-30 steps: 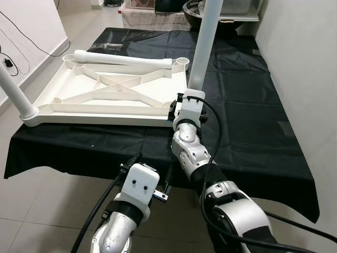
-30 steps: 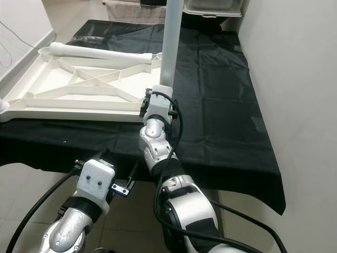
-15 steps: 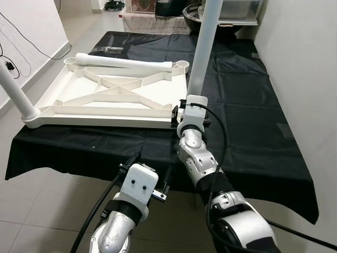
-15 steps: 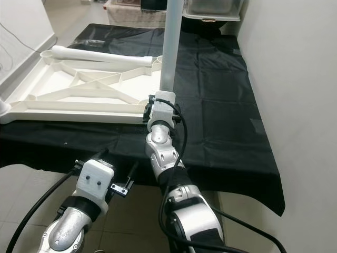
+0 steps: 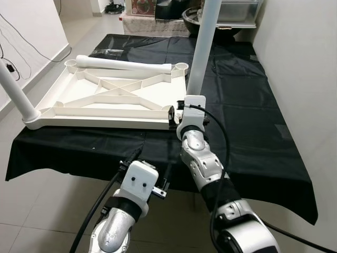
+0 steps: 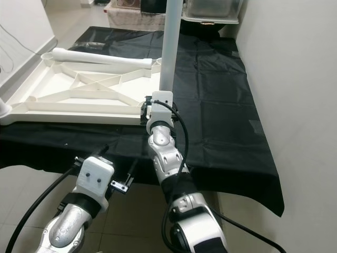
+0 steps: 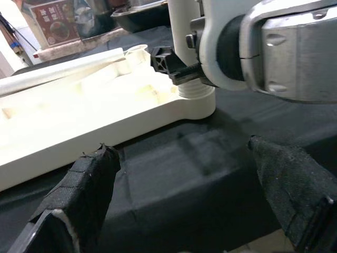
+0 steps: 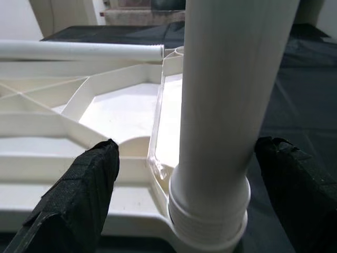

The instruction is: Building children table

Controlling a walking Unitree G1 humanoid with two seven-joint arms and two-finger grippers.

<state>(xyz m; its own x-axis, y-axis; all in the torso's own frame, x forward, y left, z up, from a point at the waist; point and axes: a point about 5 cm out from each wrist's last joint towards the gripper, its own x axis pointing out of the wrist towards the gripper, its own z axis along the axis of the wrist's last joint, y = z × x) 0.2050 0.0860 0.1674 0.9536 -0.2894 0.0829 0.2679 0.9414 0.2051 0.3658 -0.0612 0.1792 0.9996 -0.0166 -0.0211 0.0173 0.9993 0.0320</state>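
Left eye view has the white table top lying upside down, ribs up, on the left half of a table draped in black cloth, its long near edge running just inside the cloth's front edge and its left near corner reaching the cloth's left edge. An upright table leg stands in the socket at the top's right near corner, and the right gripper sits at the foot of that leg, its two black fingers spread wide to either side of the tube and, in the right wrist view, not touching it. A second leg rises at a tilt from the left near corner, and a loose leg lies flat along the top's far edge, next to the empty socket at the right far corner. Right of the upright leg the cloth is bare all the way to its right edge, which runs close beside a pale wall; the near right corner of the cloth hangs down over the tiled floor. The left gripper hangs below and in front of the cloth's front edge, its fingers spread apart with nothing between them, pointing at the socket corner. Beyond the far edge stand a dark bowl and a clear bin.
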